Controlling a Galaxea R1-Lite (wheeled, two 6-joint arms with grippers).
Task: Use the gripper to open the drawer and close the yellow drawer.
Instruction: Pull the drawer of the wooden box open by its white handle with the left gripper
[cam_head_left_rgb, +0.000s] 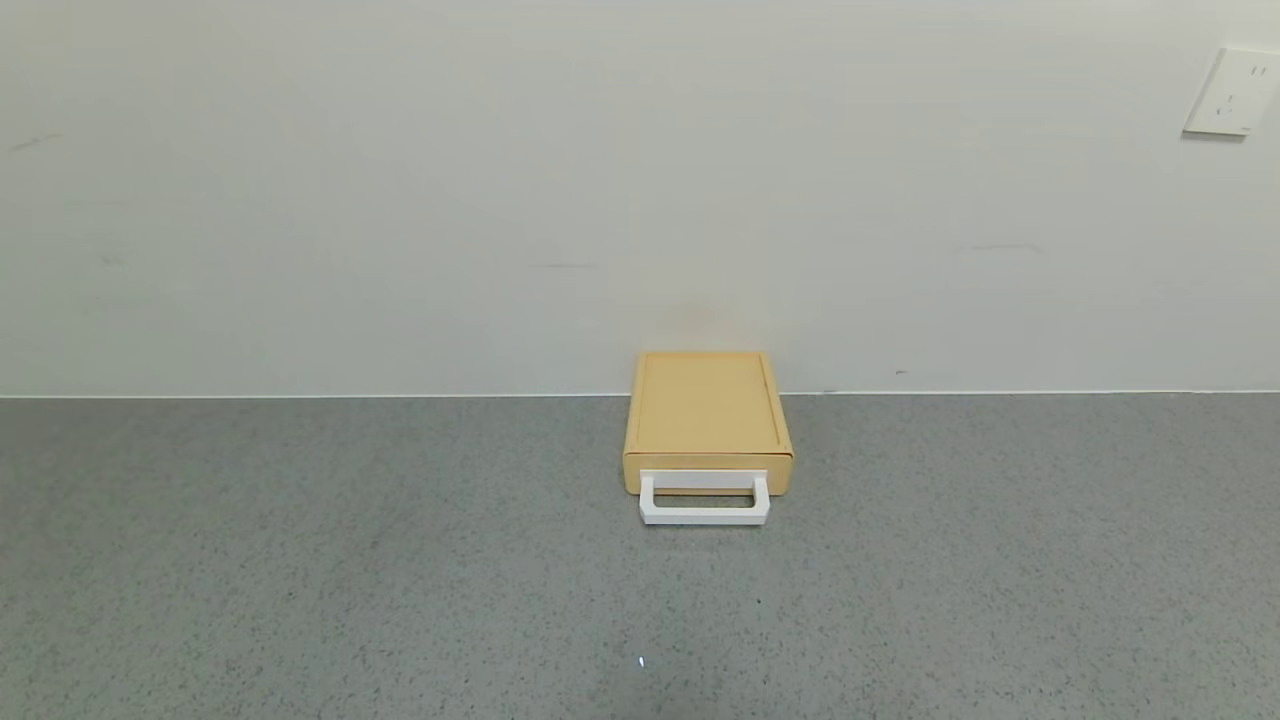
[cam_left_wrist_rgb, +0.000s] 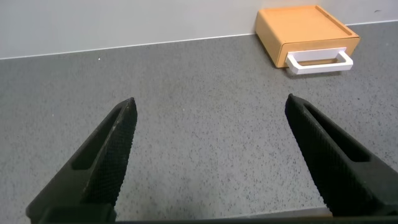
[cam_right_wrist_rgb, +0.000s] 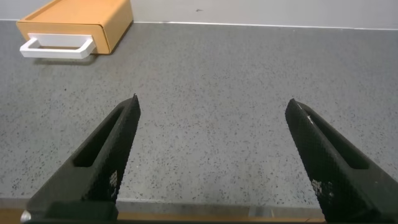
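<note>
The yellow drawer (cam_head_left_rgb: 707, 425) is a flat mustard-yellow case against the back wall, at the table's middle. Its tray is pushed in, and the white loop handle (cam_head_left_rgb: 704, 501) sticks out toward me. It also shows far off in the left wrist view (cam_left_wrist_rgb: 306, 32) and in the right wrist view (cam_right_wrist_rgb: 78, 26). My left gripper (cam_left_wrist_rgb: 210, 102) is open and empty over bare table near the front edge. My right gripper (cam_right_wrist_rgb: 213, 102) is open and empty, also near the front edge. Neither gripper shows in the head view.
The grey speckled table (cam_head_left_rgb: 350, 560) runs wide to both sides of the drawer. A pale wall (cam_head_left_rgb: 500, 200) stands right behind it, with a white socket plate (cam_head_left_rgb: 1232, 92) at the upper right.
</note>
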